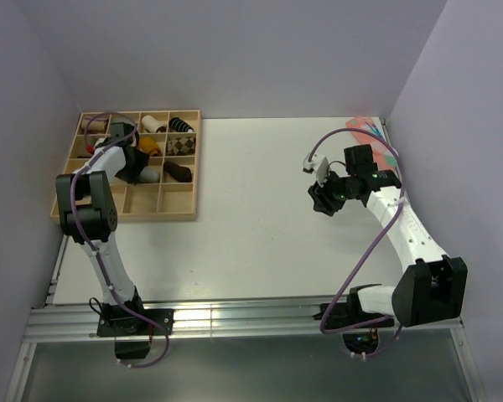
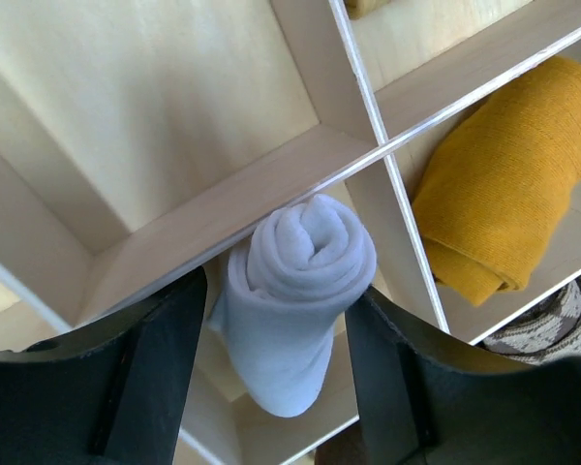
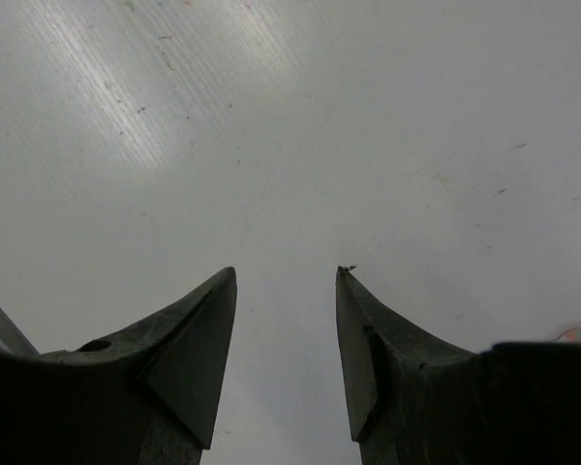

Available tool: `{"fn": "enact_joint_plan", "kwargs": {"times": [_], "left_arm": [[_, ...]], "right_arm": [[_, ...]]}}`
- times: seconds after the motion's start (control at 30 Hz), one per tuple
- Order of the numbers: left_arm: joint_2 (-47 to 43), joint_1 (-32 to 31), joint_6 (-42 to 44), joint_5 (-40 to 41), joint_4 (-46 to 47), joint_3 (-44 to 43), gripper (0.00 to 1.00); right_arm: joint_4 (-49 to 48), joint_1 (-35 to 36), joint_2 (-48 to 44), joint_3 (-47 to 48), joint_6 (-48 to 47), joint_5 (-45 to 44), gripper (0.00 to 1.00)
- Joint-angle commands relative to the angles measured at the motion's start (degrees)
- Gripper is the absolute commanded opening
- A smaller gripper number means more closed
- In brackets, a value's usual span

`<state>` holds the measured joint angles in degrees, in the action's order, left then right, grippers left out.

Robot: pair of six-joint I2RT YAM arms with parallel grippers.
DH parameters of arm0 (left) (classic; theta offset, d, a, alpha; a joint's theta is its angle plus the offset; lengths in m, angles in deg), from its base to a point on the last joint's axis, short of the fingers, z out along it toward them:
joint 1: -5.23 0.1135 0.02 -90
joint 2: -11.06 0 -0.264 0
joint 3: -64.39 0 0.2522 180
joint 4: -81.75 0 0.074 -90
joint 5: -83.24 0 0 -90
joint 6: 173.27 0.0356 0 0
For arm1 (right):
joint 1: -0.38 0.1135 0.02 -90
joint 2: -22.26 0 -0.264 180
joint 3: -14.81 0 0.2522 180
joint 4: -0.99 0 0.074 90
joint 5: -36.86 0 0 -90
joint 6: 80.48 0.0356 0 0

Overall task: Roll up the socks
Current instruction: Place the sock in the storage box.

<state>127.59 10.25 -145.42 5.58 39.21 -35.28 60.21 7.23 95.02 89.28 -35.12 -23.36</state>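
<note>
While the left pincer [image 2: 276, 325] stands wide, its fingers on either side of the socks [image 2: 305, 252] with a sliver of gap and no squeeze on them, the white roll rests at centre frame. It sits in a compartment of the wooden tray [image 2: 271, 184], up against a divider. Rolling looks done and the drop-off nearly so. The risk, as I judge it, is in lifting away. A finger catching the soft fabric could drag the roll out or let it unwind, and the divider just behind leaves little room. At right a mustard roll [image 2: 504, 184] fills the next compartment, with a patterned roll [image 2: 552, 325] below it. Further out, the right pincer [image 3: 286, 291] hangs wide and empty over the white surface [image 3: 290, 116], well apart from the tray and blocking nothing.
</note>
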Motion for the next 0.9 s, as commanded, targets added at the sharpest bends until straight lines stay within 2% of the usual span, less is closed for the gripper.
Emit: {"fn": "enact_joint_plan", "kwargs": {"times": [0.0,0.47,0.87], "left_arm": [[-2.27,0.08,1.85,2.69,-4.62,-1.98,0.65],[-3.68,-1.41,3.53,3.22,-7.43,-7.51,0.71],[-9.03,-1.59,4.05,5.59,-10.07,-6.73,0.71]], "right_arm": [[0.25,-0.35,-1.65,0.46,-0.53,-0.07,0.53],[0.95,-0.26,-1.12,1.69,-0.53,0.28,0.53],[1.48,-0.35,-1.38,2.75,-0.01,0.80,0.53]]}}
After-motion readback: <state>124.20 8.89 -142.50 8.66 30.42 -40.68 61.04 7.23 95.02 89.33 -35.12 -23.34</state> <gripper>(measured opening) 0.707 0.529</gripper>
